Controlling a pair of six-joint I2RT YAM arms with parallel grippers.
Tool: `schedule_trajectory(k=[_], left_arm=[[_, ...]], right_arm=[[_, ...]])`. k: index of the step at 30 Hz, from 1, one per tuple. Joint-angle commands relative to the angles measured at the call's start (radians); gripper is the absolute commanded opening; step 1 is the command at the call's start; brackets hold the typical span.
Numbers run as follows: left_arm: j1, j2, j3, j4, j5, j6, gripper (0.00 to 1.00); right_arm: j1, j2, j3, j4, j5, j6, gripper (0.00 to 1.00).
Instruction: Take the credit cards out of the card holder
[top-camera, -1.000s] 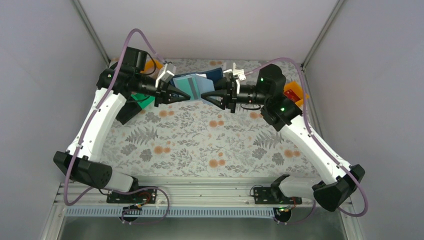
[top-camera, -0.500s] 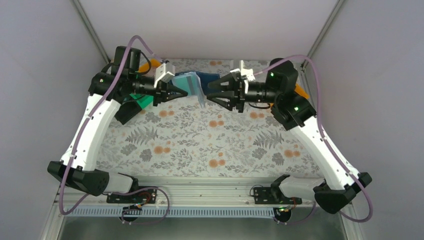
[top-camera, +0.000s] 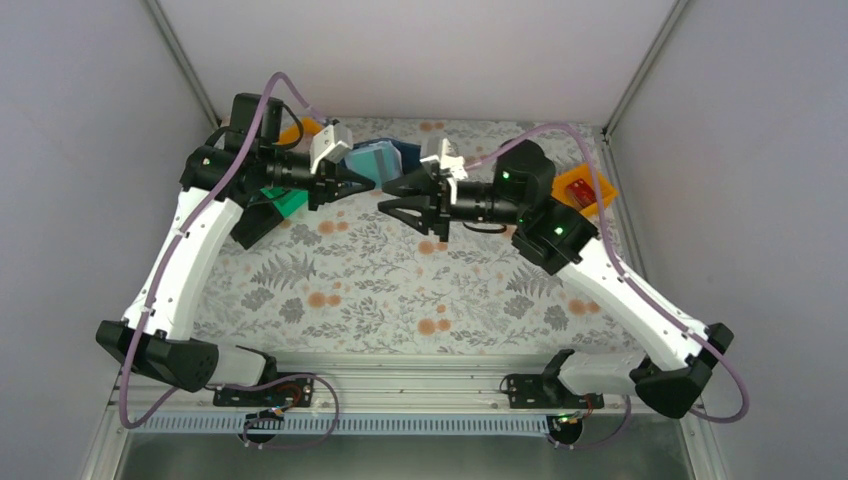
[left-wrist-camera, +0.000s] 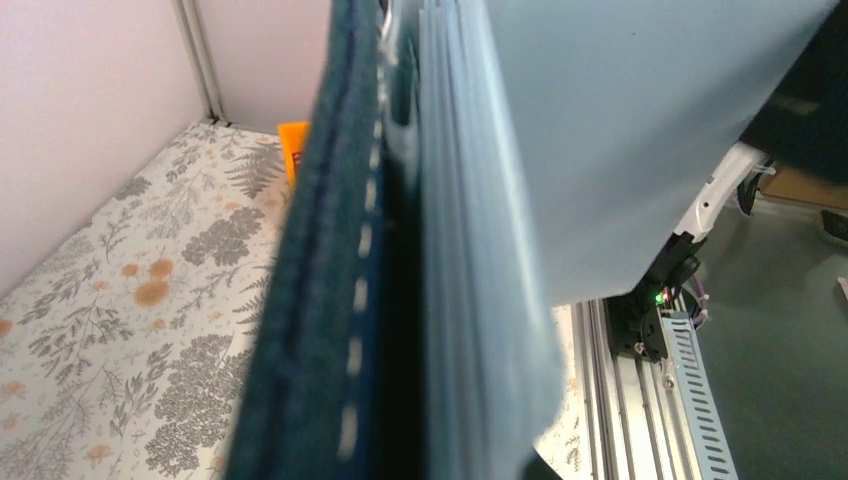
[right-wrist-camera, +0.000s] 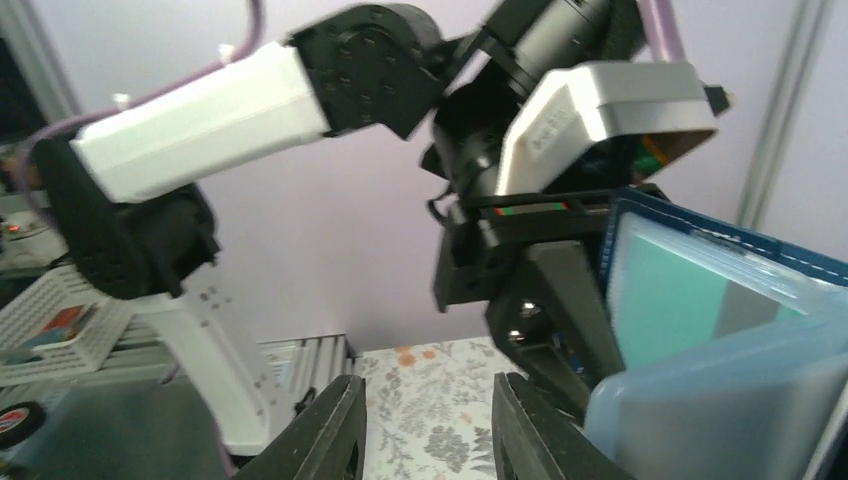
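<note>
Floral tablecloth (top-camera: 400, 290), lilac walls (top-camera: 400, 50), metal posts (top-camera: 183, 60); card holder (top-camera: 378, 158) aloft.

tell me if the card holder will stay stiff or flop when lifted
Probably floppy: the card holder, pinched only by the left fingers, lets its plastic sleeves bow apart. Likely light, since that one pinch holds it off the table.

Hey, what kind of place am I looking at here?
Most likely an enclosed robot test cell, not a home: plain pale walls box in a floral-covered table, and the left arm and right arm are bolted to a metal rail at its near edge.
</note>
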Motion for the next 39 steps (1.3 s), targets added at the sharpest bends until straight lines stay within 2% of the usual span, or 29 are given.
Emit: schedule_trajectory(k=[1,7,12,16,19,21,23,25,26,33,39], left_arm=[[-0.001,-0.021,-0.005,0.021,0.021,-0.003,0.02],[-0.001,-0.022,-0.011,0.010,0.009,0.003,0.02],[-0.001,-0.033,-0.049,0.024,-0.020,0.000,0.03],[0.000,-0.046,-0.060,0.046,-0.099,-0.034,0.02],[0.003,-0.058,-0.073,0.054,-0.140,-0.042,0.02],[0.002,-0.056,-0.069,0.048,-0.137,-0.043,0.02],[0.002,-0.050,-0.052,0.044,-0.132,-0.041,0.02],[0.003,-0.046,-0.042,0.038,-0.130,-0.036,0.02],[0.003,-0.046,-0.041,0.036,-0.124,-0.034,0.02],[0.003,-0.045,-0.032,0.015,-0.098,-0.005,0.02],[0.002,-0.050,-0.053,0.019,-0.101,-0.005,0.02]], right_arm=[[0.041,0.087,0.035,0.024,0.204,0.005,0.34],[0.046,0.153,0.104,-0.070,0.460,0.048,0.35],[0.035,0.104,0.099,-0.150,0.676,0.086,0.41],[0.014,0.100,0.157,-0.290,0.824,0.134,0.45],[-0.031,0.039,0.153,-0.305,0.703,0.139,0.52],[-0.046,-0.013,0.136,-0.270,0.572,0.116,0.61],[-0.048,-0.032,0.144,-0.268,0.475,0.083,0.74],[-0.049,-0.032,0.147,-0.276,0.426,0.060,0.96],[-0.051,-0.028,0.145,-0.276,0.425,0.055,0.99],[-0.085,0.114,0.233,-0.331,0.367,0.015,0.99],[-0.088,0.122,0.200,-0.266,0.221,0.002,0.99]])
